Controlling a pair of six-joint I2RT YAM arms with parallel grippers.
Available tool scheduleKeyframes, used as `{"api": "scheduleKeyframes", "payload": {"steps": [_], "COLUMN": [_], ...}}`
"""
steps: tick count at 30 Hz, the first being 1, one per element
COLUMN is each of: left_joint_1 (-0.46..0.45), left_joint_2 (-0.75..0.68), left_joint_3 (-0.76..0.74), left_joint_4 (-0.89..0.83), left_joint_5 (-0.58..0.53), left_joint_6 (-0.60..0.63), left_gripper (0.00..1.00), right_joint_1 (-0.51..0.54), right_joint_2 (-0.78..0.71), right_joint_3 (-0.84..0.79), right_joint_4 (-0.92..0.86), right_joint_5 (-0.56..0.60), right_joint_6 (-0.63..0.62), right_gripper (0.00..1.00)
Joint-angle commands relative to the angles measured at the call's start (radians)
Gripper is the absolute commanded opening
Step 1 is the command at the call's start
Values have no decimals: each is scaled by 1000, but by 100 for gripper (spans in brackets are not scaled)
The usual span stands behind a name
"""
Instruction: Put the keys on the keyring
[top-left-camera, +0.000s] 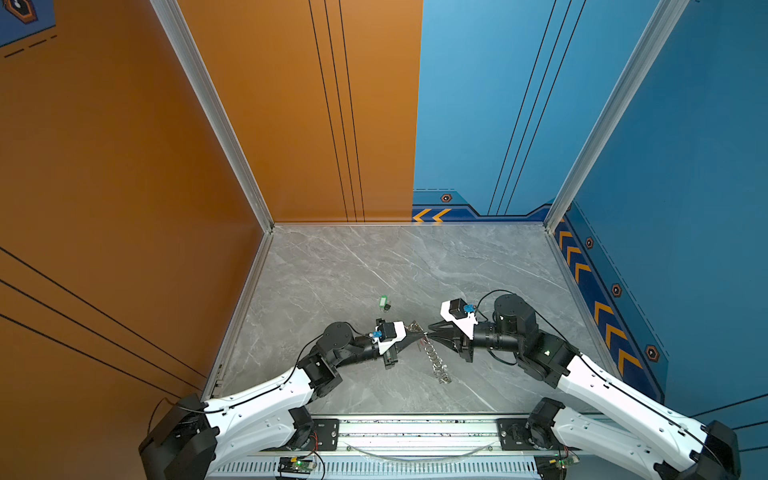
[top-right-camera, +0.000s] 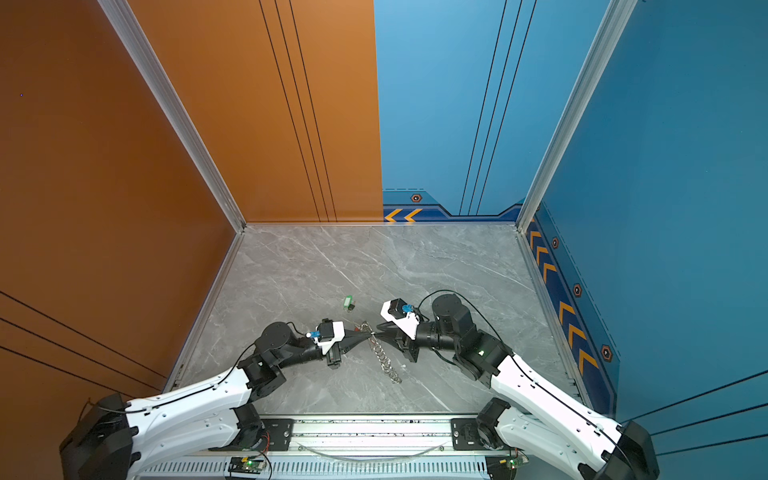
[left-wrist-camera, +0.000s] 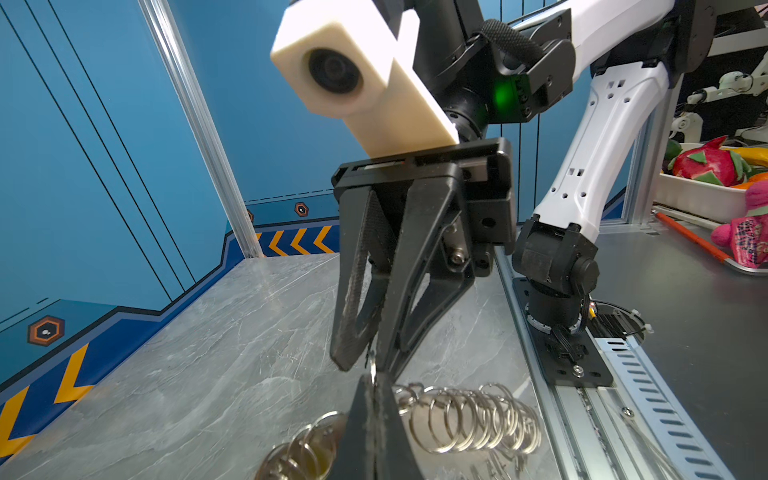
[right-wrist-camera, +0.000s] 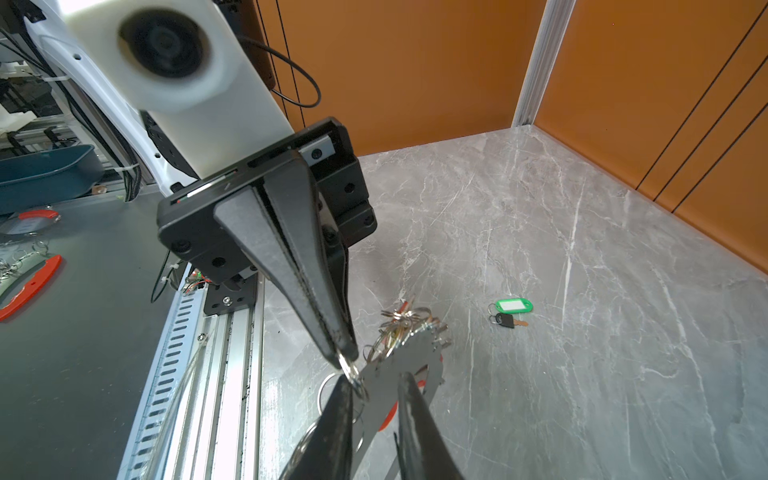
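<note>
The keyring (top-left-camera: 435, 358) hangs above the middle of the marble table (top-left-camera: 374, 266) as a chain of silver wire rings (left-wrist-camera: 469, 419) on a flat strap (right-wrist-camera: 399, 365); it also shows in a top view as the keyring (top-right-camera: 384, 359). My left gripper (left-wrist-camera: 372, 380) is shut on one end ring (right-wrist-camera: 351, 370). My right gripper (right-wrist-camera: 376, 377) meets it tip to tip, jaws a little apart, the ring and strap between them. One of the keys (top-left-camera: 384, 302), green-tagged (right-wrist-camera: 514, 306), lies alone farther back. Rings with a yellow tag (left-wrist-camera: 316, 453) bunch at the strap's end.
An aluminium rail (top-left-camera: 415, 432) runs along the table's front edge under both arm bases. Orange and blue walls close in the other three sides. Outside the cell stand a white tray of plush toys (left-wrist-camera: 706, 187) and a teal bin (right-wrist-camera: 45, 170).
</note>
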Motion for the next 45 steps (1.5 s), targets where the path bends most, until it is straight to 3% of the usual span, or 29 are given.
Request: {"api": "scheduleKeyframes", "payload": {"steps": [1,12,15,22,25,31,45], "left_joint_1": [6,7,5,-50,-68,-62,-46], "left_joint_2": [3,10,16,-91,-125,-105,-49], "left_joint_3": [20,24,18,3,-3,27,34], "left_joint_4": [64,64,56,-177,-222,-233,-201], "left_joint_5": [47,32,-30,-219,-249,-191,-95], "left_joint_6": [-20,-22,-6,81,83,56,-5], "left_gripper": [0,0,2,18,23,24,21], "right_joint_1": [2,20,33,121,157,214,248], "right_joint_2": [6,18,14,72,130,232,236], "right_joint_3": [40,60,79,247,333,459,465], "right_joint_4": [-25,-85,-126,-407,-535,-686,-646], "right_joint_5": [-37,10,85,330,387,438,418], "right_joint_6": [-6,-55,-76,-179,-218,-276,-287], "right_gripper": [19,6,0,0,0,0,0]}}
